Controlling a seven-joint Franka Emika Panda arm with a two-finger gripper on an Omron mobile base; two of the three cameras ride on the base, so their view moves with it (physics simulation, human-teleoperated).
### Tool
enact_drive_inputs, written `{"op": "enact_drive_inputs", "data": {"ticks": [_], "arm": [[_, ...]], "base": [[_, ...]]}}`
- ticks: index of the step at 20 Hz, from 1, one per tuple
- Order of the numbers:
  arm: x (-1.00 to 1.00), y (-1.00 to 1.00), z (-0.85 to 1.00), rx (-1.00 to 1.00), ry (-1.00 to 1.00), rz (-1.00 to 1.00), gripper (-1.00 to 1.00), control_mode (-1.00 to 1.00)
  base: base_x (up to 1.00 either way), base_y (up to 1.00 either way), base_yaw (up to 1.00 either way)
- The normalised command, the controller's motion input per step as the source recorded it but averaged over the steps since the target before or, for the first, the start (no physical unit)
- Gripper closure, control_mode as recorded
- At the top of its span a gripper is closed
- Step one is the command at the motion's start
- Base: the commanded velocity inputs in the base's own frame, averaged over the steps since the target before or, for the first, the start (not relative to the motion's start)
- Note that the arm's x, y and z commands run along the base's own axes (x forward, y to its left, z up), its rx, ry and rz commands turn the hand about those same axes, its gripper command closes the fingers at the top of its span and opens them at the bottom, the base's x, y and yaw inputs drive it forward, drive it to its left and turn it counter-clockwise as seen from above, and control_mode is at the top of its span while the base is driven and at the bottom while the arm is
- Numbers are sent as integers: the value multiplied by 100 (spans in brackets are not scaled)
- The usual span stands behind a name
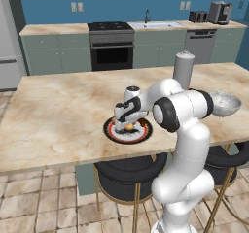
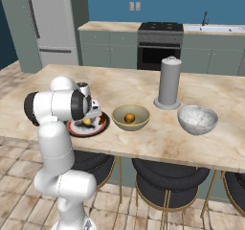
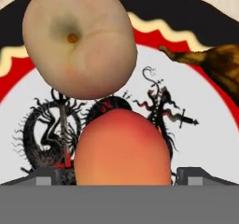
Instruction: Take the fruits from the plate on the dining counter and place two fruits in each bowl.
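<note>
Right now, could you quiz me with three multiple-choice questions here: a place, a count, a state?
1. Where are the robot's fingers? A over the plate; B down by the floor; C inside a drawer.
2. How many fruits lie in the olive bowl? A none; B one; C three.
3. The fingers are: A open; B shut tight; C holding a spoon.
Answers: A, they flank an orange fruit on the plate; B, a single fruit sits inside; A, gaps show on both sides of the orange fruit.
</note>
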Motion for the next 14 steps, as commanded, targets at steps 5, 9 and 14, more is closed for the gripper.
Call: {"op": "enact_drive_inputs", "data": {"ticks": [5, 9, 14], "arm": [[0, 0, 0, 0, 0, 0, 100, -100], [0, 0, 2, 0, 0, 0, 100, -100], [-6, -5, 49, 0, 0, 0, 100, -100]], "base": [[0, 0, 0], [0, 0, 0], [0, 0, 0]]}}
